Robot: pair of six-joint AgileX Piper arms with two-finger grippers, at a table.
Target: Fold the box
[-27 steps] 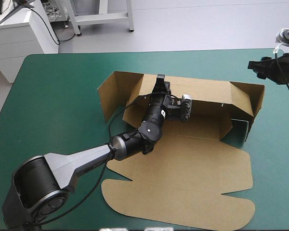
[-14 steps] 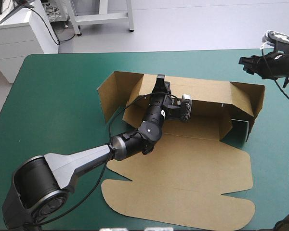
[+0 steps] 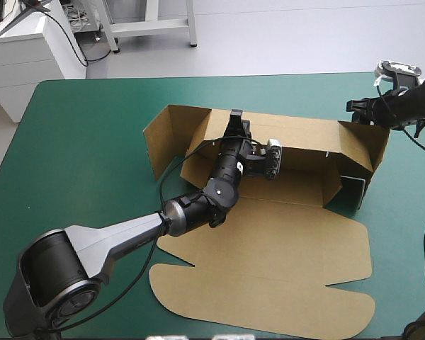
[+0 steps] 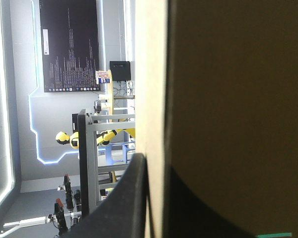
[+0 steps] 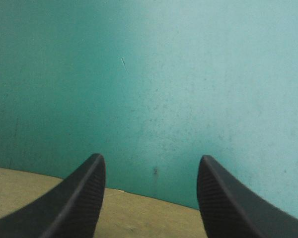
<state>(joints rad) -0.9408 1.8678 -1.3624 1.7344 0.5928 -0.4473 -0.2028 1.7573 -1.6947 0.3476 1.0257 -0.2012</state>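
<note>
The desk (image 3: pixel 78 142) with its teal-green cover takes up nearly all of what I can see from above. The brown box (image 3: pixel 269 262) lies a little to the right of the middle of it. The lid (image 3: pixel 283 297) of the box is flat and points to the near edge. The long rear wall (image 3: pixel 304 138) stands up, and so do the end flaps at the left (image 3: pixel 159 142) and at the right (image 3: pixel 368 145).

The left arm (image 3: pixel 113 237) reaches from the near left corner across the lid and over the tray. It hides a part of the floor and a part of the rear wall behind it. The right arm (image 3: pixel 411 106) comes in over the far right corner, and most of it is cut off at the side.

The left tool (image 3: pixel 235 119) sits on the top edge of the rear wall and is clamped on the board. From its own camera the sheet stands very close and dark and fills most of the view. One black finger (image 4: pixel 124 198) presses against its pale edge. The other finger is hard to make out against the dark board.

The right tool (image 3: pixel 353 106) is just beside the upper corner of the right end flap, and from above I cannot tell whether it touches. Its fingers (image 5: pixel 84 198) stand well apart with nothing between them. Ahead of them there is bare cover (image 5: pixel 188 74). Under them only a thin strip of board shows, and I cannot say which part of the box it is.
</note>
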